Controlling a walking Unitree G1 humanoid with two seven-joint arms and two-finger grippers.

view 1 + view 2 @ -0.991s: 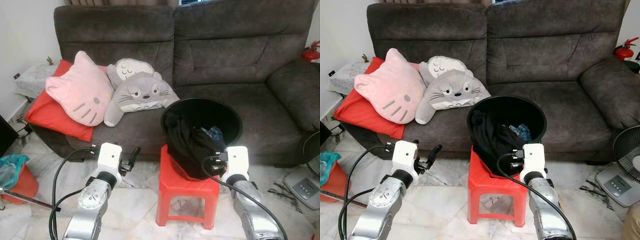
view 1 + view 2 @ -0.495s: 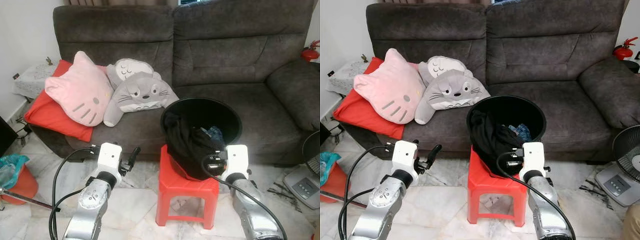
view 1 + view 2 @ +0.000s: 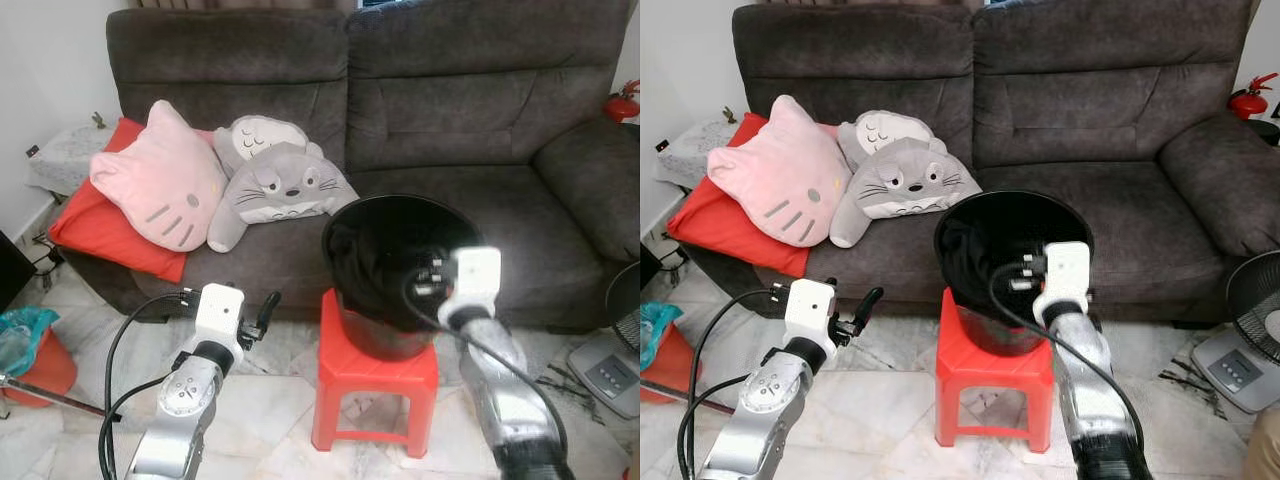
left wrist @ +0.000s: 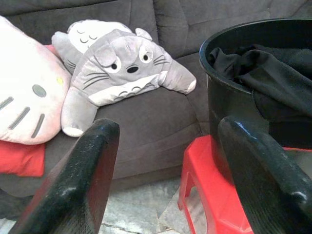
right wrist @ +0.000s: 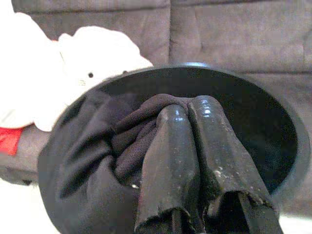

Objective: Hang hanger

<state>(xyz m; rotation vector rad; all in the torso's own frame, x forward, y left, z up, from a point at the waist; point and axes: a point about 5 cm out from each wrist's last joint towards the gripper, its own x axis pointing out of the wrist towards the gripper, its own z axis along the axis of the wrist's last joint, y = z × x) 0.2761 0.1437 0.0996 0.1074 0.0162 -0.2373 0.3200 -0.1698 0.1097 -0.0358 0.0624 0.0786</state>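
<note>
Fingers of the right gripper [image 5: 187, 114] pressed together over the round black plastic bucket [image 3: 470, 232] on the red plastic stool [image 3: 375, 380], pinching a fold of crumpled black cloth [image 5: 105, 156] right at their tips. Cloth bunched on the bucket's left side, trailing down and leftward from the pinch; no hanger made out anywhere. Left gripper [image 4: 163, 141] spread wide and holding nothing, low beside the stool, farther from the bucket.

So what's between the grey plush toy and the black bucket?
Bare sofa seat separates the grey plush toy from the black bucket, seen in both eye views and the left wrist view.
</note>
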